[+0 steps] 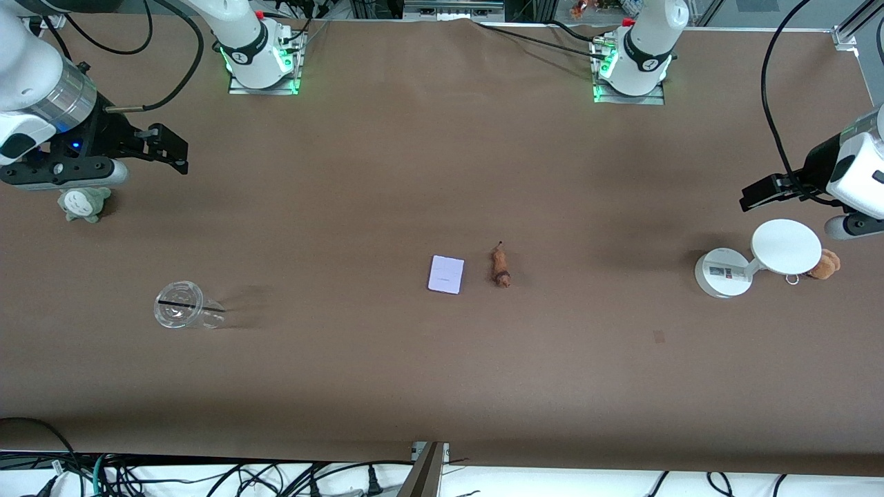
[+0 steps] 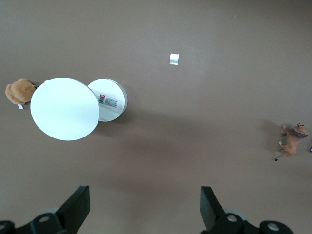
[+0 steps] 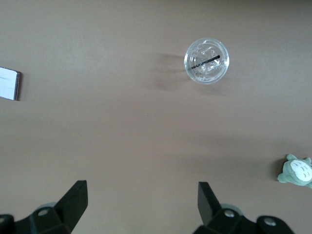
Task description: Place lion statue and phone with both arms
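From my station I saw the phone [image 1: 446, 275] lying flat on the brown table [image 1: 442, 379] near its middle, pale face up, with the lion statue [image 1: 501, 267] on its feet just beside it toward the left arm's end, the two close but apart. The left gripper [image 1: 754, 196] hung in the air at the left arm's end of the table, over bare tabletop next to the white round-based stand [image 1: 758, 257]; in the left wrist view its fingers [image 2: 78, 204] were spread wide with nothing between them. A small tan plush toy [image 1: 825, 264] sat against that stand. The right gripper [image 1: 170, 148] hovered at the right arm's end, above bare table beside a grey-green plush figure [image 1: 84, 203], and its fingers [image 3: 75, 199] were likewise parted and empty. A clear plastic cup [image 1: 185, 307] with a dark straw stood nearer to the front camera than that figure, well apart from the phone.
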Available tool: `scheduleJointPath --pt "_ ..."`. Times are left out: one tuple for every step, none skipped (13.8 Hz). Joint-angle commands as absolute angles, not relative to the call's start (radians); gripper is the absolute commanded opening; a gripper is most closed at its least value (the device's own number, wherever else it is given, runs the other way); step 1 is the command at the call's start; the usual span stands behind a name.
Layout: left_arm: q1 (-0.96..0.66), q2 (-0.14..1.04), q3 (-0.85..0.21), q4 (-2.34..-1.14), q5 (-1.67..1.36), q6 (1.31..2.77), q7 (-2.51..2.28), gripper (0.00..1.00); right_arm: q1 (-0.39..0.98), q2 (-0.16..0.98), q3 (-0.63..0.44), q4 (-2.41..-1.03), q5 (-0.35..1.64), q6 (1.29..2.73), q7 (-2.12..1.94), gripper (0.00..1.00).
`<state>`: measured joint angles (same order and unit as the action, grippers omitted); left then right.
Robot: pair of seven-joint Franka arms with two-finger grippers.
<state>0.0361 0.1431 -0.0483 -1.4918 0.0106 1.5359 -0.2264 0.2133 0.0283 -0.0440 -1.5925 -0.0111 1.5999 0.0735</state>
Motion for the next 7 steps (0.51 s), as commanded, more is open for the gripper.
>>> scheduleJointPath --pt "0.044 0.147 -0.049 -1.479 -0.011 1.539 -0.202 1.00 0.209 0.022 -0.035 -1.598 -0.034 1.586 0.103 1.00" --pt "0.046 0.147 -0.051 -1.479 -0.011 1.539 -0.202 1.00 0.206 0.028 -0.037 -1.583 -0.029 1.582 0.103 1.00" --pt "0.046 0.147 -0.049 -1.479 -0.011 1.539 -0.202 1.00 0.207 0.031 -0.037 -1.569 -0.031 1.583 0.104 1.00" --pt "0.046 0.147 -0.049 -1.479 -0.011 1.539 -0.202 1.00 0.209 0.029 -0.034 -1.569 -0.031 1.586 0.107 1.00" --pt "0.046 0.147 -0.049 -1.479 -0.011 1.539 -0.202 1.00 0.209 0.029 -0.034 -1.569 -0.028 1.592 0.107 1.00" --pt "0.046 0.147 -0.049 -1.479 -0.011 1.539 -0.202 1.00 0.210 0.031 -0.034 -1.569 -0.028 1.597 0.109 1.00" --pt "0.045 0.147 -0.049 -1.479 -0.011 1.539 -0.202 1.00 0.216 0.032 -0.034 -1.569 -0.025 1.609 0.107 1.00"
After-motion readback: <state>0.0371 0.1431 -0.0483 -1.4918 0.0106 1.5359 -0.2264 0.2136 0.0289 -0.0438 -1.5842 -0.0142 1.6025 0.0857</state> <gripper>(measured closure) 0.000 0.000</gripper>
